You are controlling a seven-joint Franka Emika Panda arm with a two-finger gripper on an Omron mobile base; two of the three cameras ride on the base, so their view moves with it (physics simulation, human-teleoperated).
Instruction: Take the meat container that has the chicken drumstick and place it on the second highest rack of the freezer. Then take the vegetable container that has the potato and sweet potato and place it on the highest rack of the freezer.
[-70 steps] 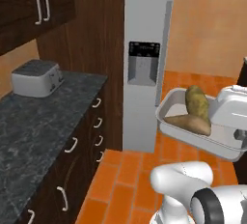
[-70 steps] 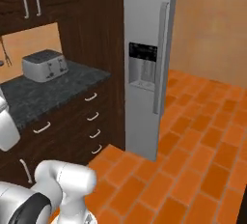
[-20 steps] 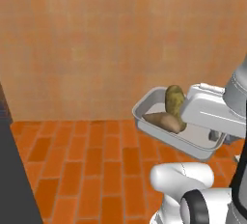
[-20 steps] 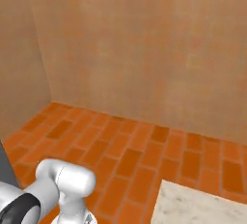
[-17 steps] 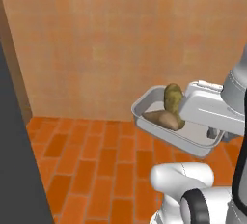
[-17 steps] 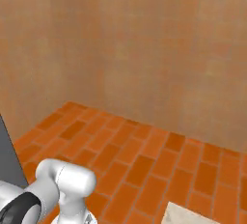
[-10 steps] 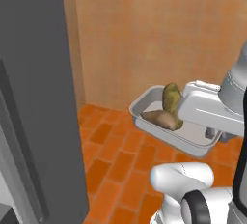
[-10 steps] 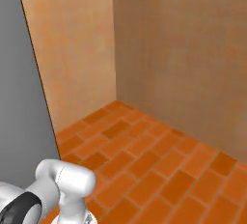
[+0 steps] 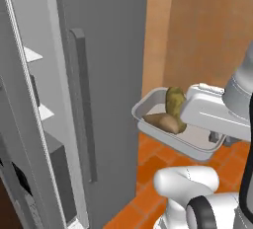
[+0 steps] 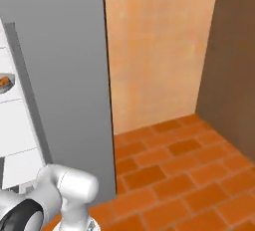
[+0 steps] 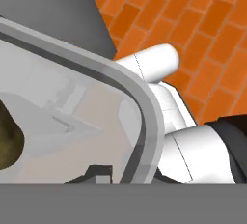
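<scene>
Swung round from bare wall to the freezer (image 9: 99,75), door open, shelves now in view. Pincer clamped on vegetable container (image 9: 163,132); top-rack placement next.

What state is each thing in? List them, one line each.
vegetable container: held in the air by the gripper, level, beside the freezer.
potato: lying in the container.
sweet potato: lying flat in the container, against the potato.
freezer door: swung open, shelves showing.
gripper: shut on the container's rim.
</scene>
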